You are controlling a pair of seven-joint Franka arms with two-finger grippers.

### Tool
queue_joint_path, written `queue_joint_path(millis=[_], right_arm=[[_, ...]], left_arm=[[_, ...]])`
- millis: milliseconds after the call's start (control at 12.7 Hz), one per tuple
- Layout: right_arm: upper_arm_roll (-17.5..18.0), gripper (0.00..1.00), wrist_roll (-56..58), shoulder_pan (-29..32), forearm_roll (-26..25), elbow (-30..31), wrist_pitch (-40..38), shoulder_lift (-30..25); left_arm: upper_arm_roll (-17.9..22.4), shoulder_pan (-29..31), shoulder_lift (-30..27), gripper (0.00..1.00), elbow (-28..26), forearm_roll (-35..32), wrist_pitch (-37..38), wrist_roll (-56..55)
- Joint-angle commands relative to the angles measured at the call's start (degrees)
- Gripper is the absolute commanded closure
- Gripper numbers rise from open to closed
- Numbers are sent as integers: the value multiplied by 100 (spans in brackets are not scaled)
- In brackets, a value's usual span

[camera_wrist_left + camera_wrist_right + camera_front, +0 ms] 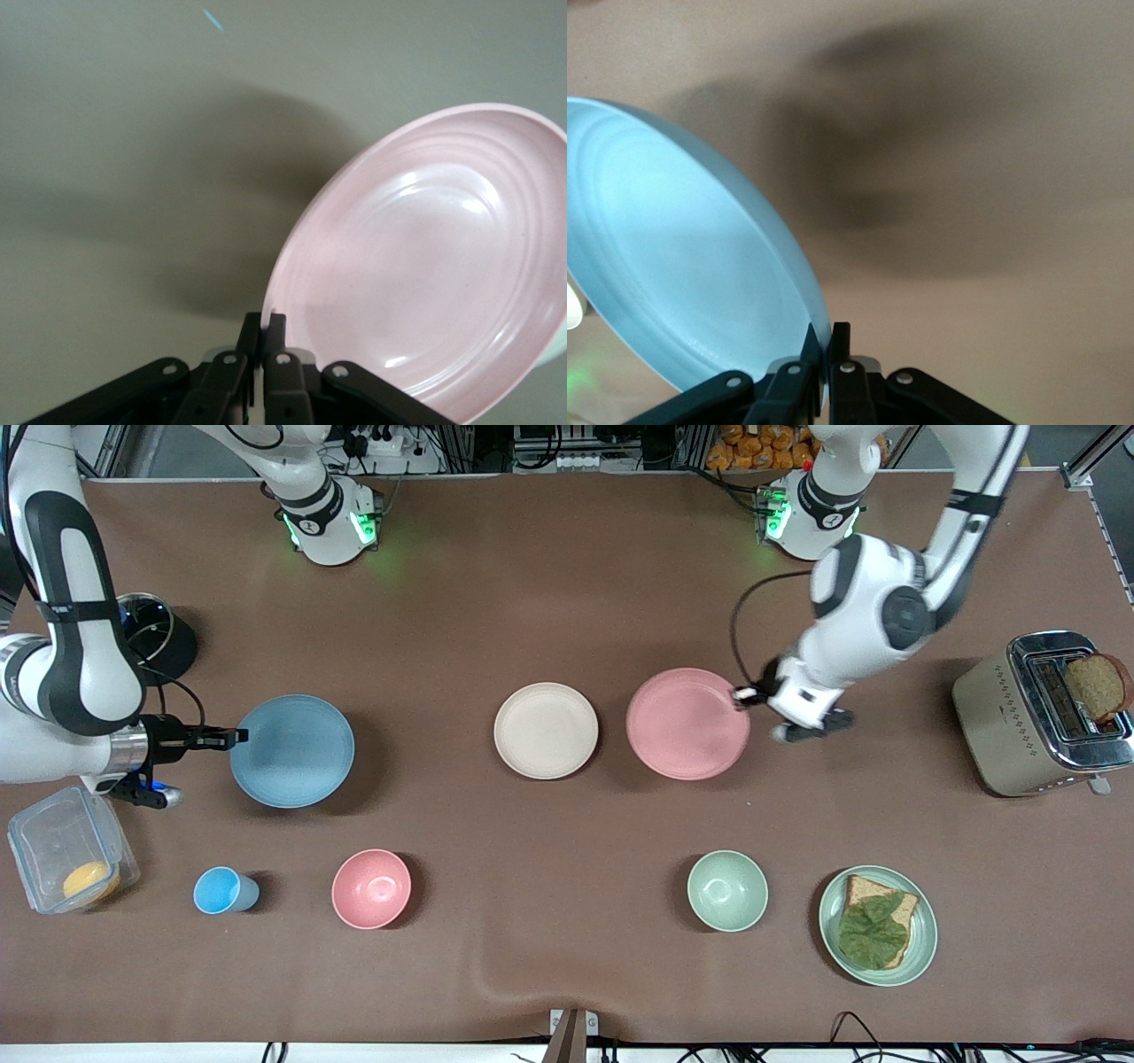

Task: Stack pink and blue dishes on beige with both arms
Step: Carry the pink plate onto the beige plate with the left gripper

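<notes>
The pink plate [687, 724] [425, 266] hangs lifted above the table beside the beige plate [546, 730], toward the left arm's end. My left gripper [742, 695] [267, 324] is shut on its rim. The blue plate [292, 750] [682, 266] is also raised, toward the right arm's end, and casts a shadow on the cloth. My right gripper [237, 736] [827, 336] is shut on its rim. The beige plate lies flat at the table's middle.
A toaster [1041, 713] with bread stands at the left arm's end. Nearer the front camera lie a green bowl [727, 890], a green plate [877, 925] with bread, a pink bowl [371, 888], a blue cup [221, 890] and a clear box [66, 859].
</notes>
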State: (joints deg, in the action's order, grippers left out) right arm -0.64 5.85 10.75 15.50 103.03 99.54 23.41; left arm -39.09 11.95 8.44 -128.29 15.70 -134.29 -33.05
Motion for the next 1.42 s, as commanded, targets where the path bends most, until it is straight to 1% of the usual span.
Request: queue_joint_path(millis=[0,157,236,315,472,551,630,709,866,1024,1181,1339], right_arm=[[2,100,-13,41,269,42,-67,-64],[-6,100,-22,33,331,42,-67,-55],[-6,100,-22,41,331,42,-67,-55],[-6,100,-5,59,331,42,-58,-29],[-15,100,22,68,322,42,-40,-20],[-15,100,30,68,322,51,-31,-20],[-24,100,48,94,313,51,-31,-20],[-24,100,48,103,313,51,-23,-12],[-24,100,48,94,313,51,-14,-12],[-24,100,48,103,313,42,-5,-3],[-24,100,39,94,313,42,4,-3],[-24,100,39,94,313,42,4,-3]], left_arm=[[-37,-726,202,100,-82,65,-501,-883],[-29,-1315,289,100,-74,56,-764,-1614],[-28,-1509,333,100,-74,56,-896,-1826],[-20,-1668,482,100,-82,47,-1045,-1889],[7,-1906,894,100,-74,30,-1633,-1907],[15,-1924,1079,100,-30,-222,-1714,-1907],[59,-1915,1272,100,49,-625,-1732,-1907],[173,-1924,1474,100,258,-882,-1732,-1985],[253,-2020,1879,100,698,-1059,-1724,-2257],[384,-2169,2099,100,971,-1331,-1724,-2556],[594,-2494,2310,100,1200,-1516,-1723,-2837],[910,-2854,2408,100,1350,-1561,-1724,-2996]])
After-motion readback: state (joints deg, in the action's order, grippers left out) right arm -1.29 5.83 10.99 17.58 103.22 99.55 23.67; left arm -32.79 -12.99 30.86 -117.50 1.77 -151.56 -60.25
